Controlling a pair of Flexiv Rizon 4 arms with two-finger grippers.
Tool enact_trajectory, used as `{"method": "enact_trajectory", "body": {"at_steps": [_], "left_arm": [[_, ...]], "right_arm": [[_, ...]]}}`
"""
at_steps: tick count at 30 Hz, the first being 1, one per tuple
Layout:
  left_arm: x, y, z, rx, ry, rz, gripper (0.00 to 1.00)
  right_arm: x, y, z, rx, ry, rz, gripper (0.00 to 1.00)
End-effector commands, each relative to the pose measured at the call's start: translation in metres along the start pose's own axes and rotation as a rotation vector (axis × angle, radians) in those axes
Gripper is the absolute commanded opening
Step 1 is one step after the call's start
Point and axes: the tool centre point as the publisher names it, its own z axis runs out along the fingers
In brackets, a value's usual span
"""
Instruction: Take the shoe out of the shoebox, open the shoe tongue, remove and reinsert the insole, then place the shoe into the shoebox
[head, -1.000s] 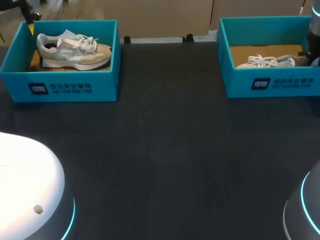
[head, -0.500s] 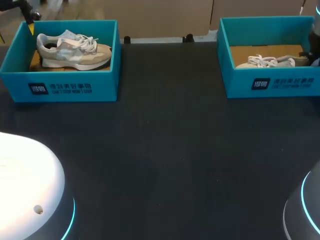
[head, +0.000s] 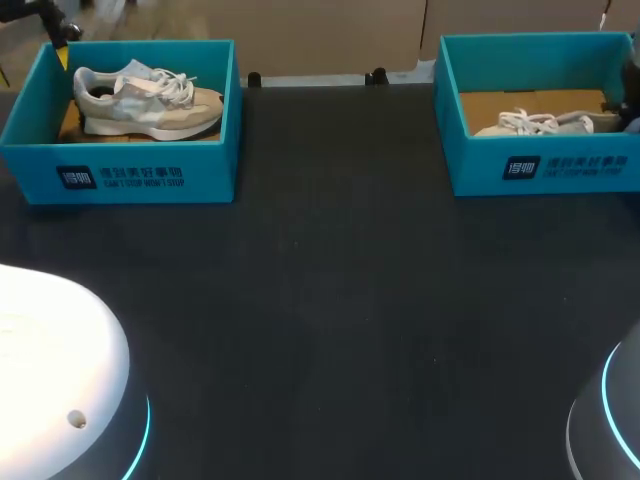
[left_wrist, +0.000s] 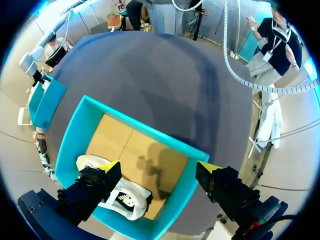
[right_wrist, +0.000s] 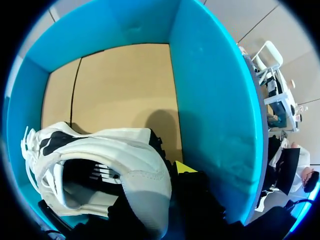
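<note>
Pinching the light, floppy white mesh sneaker (right_wrist: 115, 165) at its stiffer heel should suit you; your left end effector (left_wrist: 159, 167) gapes apart, while the right end effector (right_wrist: 176, 181) grips a sneaker.

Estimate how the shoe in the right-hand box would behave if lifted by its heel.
The shoe, a padded trainer, is probably light; its soft collar may buckle under a pinch. Its loose laces would likely dangle and could snag the shoebox wall.

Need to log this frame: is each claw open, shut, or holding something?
Left claw: open, over the left shoebox.
Right claw: holding the shoe in the right shoebox.
</note>
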Motion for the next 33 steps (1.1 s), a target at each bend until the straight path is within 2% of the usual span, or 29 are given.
{"method": "enact_trajectory", "body": {"at_steps": [1,12,13,14,15,16,17,18,19,23,33], "left_arm": [[0.001,-0.002,0.001,-0.007,-0.001,0.000,1.00],[0.001,-0.002,0.001,-0.007,-0.001,0.000,1.00],[0.001,-0.002,0.001,-0.007,-0.001,0.000,1.00],[0.001,-0.002,0.001,-0.007,-0.001,0.000,1.00],[0.001,-0.002,0.001,-0.007,-0.001,0.000,1.00],[0.001,-0.002,0.001,-0.007,-0.001,0.000,1.00],[0.001,-0.002,0.001,-0.007,-0.001,0.000,1.00],[0.001,-0.002,0.001,-0.007,-0.001,0.000,1.00],[0.001,-0.002,0.001,-0.007,-0.001,0.000,1.00],[0.002,-0.004,-0.007,0.018,0.000,0.097,1.00],[-0.002,0.004,-0.033,-0.052,-0.015,0.312,1.00]], "right_arm": [[0.002,0.002,0.003,0.011,-0.004,-0.004,0.00],[0.005,0.003,0.010,0.020,-0.001,-0.015,0.00],[0.005,0.003,0.010,0.020,0.000,-0.015,0.10],[0.005,0.003,0.009,0.020,0.001,-0.015,0.31],[0.004,0.003,0.009,0.020,0.001,-0.015,0.42],[0.004,0.003,0.008,0.021,0.002,-0.014,0.47],[0.004,0.003,0.007,0.021,0.002,-0.013,0.59],[0.005,0.003,0.005,0.021,0.003,-0.013,0.83],[0.005,0.003,0.005,0.022,0.003,-0.013,1.00],[0.004,0.001,-0.004,0.021,0.004,-0.009,1.00],[0.006,-0.004,-0.047,-0.005,0.011,-0.007,1.00]]}}
